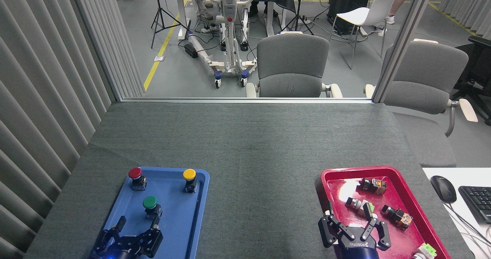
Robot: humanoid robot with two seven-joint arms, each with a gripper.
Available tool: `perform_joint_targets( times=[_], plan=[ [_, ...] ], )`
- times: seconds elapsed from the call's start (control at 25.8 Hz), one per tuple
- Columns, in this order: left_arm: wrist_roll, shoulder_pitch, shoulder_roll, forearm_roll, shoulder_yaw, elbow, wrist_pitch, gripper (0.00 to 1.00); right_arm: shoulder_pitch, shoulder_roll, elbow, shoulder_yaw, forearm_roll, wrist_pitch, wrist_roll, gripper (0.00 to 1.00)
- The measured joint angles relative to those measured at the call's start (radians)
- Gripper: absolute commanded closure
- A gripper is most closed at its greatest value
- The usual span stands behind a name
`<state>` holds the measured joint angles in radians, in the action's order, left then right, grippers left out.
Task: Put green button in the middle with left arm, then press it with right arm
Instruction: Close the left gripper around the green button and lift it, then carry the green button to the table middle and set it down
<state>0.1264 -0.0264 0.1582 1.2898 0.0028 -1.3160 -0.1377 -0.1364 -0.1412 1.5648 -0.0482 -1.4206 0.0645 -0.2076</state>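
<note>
Since the reach is what matters here, the lines start at the left hand and work outward.

Left gripper: the left arm's gripper (138,228) hangs low over the near end of the blue tray (176,228), fingers spread and holding nothing; one fingertip (156,221) is just below the base of the green button (150,204), and I cannot tell whether it touches.

Left arm pose: it enters from the bottom edge, palm forward, fingers pointing up the table toward the button; a blue light shows at the wrist.

Green button: it stands upright in the middle of the blue tray, nearer the robot than the red button (135,175) and the yellow button (189,177), which sit at the far corners.

Step in hand: by my reading, the approach to the first grasp; the button is not yet picked up.

Next move: it calls for the fingers to straddle the black base and close on it without tipping the cap, then a lift clear of the tray rim and a carry rightward.

The middle: the bare grey cloth (264,197) between the two trays is where the button should be set.

Right gripper: the right arm's gripper (355,232) waits over the near end of the red tray (326,182), fingers splayed and empty, close to the small switches (362,205) lying there.

Right arm's turn: the press is not due until the button stands in the middle.
</note>
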Motion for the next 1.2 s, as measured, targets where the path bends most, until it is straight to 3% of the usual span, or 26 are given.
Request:
perform_joint_targets(
  times=[0.58, 0.85, 1.01, 1.05, 1.2],
  plan=[
    [-0.009, 0.148, -0.007, 0.017, -0.014, 0.213, -0.075, 0.02, -0.002, 0.011, -0.002, -0.004, -0.006, 0.005, -0.004, 0.01],
    [0.000, 0.184, -0.008, 0.018, -0.028, 0.277, -0.075, 0.48, -0.004, 0.011, -0.002, -0.003, -0.006, 0.004, -0.004, 0.01],
    [0.011, 0.187, -0.006, 0.019, -0.030, 0.286, -0.074, 0.94, -0.004, 0.011, -0.002, -0.003, -0.006, 0.003, -0.005, 0.01],
    [0.013, 0.186, -0.005, 0.019, -0.031, 0.287, -0.079, 1.00, -0.004, 0.010, -0.002, -0.003, -0.006, 0.003, -0.005, 0.01],
    [0.014, 0.182, 0.004, 0.020, -0.035, 0.283, -0.186, 1.00, -0.004, 0.008, -0.002, -0.002, -0.005, 0.003, -0.008, 0.01]
  ],
)
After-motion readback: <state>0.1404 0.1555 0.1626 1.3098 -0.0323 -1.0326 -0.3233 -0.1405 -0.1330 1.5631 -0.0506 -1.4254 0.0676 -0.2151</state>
